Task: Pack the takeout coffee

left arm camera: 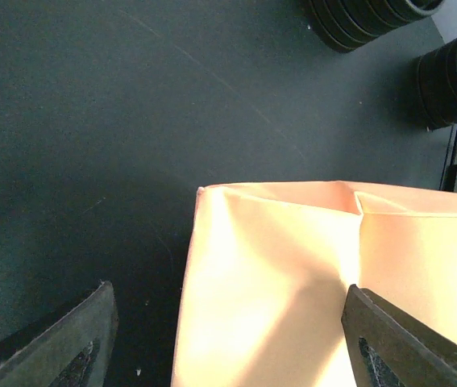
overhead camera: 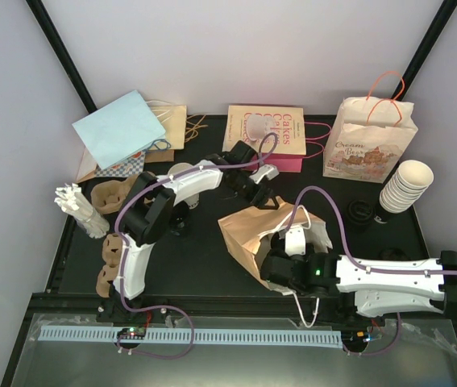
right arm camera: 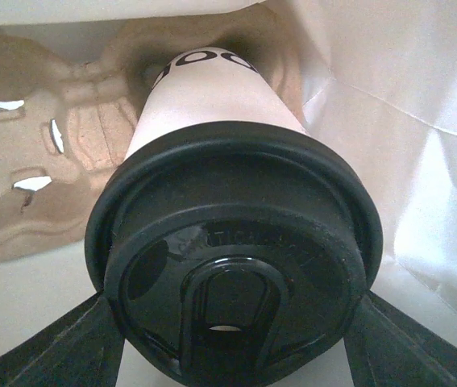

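The takeout coffee, a cream paper cup (right arm camera: 212,97) with a black lid (right arm camera: 236,234), lies inside a brown paper bag (overhead camera: 244,230) that rests on its side mid-table. The cup's base sits in a pulp carrier (right arm camera: 43,161) deeper in the bag. My right gripper (right arm camera: 232,322) reaches into the bag's mouth (overhead camera: 292,242), its fingers pressed against both sides of the lid. My left gripper (left arm camera: 228,298) hovers at the bag's far top edge (overhead camera: 258,196). It is open, its fingers astride a corner of the bag (left arm camera: 292,266) without touching it.
A stack of cream cups (overhead camera: 405,185) and black lids (overhead camera: 361,211) stand at the right. Printed paper bags (overhead camera: 371,141) and a pink-lettered bag (overhead camera: 264,133) stand at the back, with a light-blue bag (overhead camera: 119,129) at back left. More pulp carriers (overhead camera: 111,193) lie at the left.
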`<state>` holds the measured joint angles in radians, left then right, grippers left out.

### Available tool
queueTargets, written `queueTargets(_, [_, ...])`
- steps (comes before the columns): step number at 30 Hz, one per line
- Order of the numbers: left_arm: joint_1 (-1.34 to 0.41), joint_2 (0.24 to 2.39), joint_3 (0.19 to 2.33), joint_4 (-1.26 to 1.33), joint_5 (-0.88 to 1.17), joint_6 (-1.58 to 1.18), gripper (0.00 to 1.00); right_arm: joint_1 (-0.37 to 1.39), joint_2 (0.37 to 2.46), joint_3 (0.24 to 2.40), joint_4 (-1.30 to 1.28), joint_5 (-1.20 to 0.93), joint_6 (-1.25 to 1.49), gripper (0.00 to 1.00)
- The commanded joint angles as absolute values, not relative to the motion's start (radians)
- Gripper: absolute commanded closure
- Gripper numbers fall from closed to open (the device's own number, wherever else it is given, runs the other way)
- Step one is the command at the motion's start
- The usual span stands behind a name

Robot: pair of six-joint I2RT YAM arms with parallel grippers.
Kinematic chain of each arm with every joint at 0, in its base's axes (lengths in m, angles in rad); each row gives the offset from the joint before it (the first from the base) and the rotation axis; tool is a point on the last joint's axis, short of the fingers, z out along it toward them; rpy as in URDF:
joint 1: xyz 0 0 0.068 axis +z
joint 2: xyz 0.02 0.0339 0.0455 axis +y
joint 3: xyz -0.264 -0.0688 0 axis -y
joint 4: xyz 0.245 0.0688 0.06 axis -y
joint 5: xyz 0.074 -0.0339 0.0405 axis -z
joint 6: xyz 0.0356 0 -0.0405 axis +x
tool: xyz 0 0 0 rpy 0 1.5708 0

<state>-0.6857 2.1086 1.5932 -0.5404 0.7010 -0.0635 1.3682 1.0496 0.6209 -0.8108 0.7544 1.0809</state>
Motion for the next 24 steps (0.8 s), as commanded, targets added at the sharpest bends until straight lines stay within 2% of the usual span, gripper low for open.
queueTargets(1, [-0.729,2.07,1.563,-0.569,0.745,0.0,0.22,1.344,1.043,0.621,-0.836,0.788,1.087,0.59])
queueTargets(7, [-0.757,2.042,1.516,-0.553,0.744,0.048,0.22,1.296,1.017,0.621,-0.783,0.761,1.012,0.56])
queueTargets(13, [-0.766,1.997,1.474,-0.518,0.745,0.077,0.22,1.278,0.969,0.63,-0.776,0.768,0.953,0.46])
queueTargets(24, [-0.779,1.961,1.438,-0.503,0.732,0.078,0.22,1.225,0.977,0.674,-0.742,0.663,0.819,0.45])
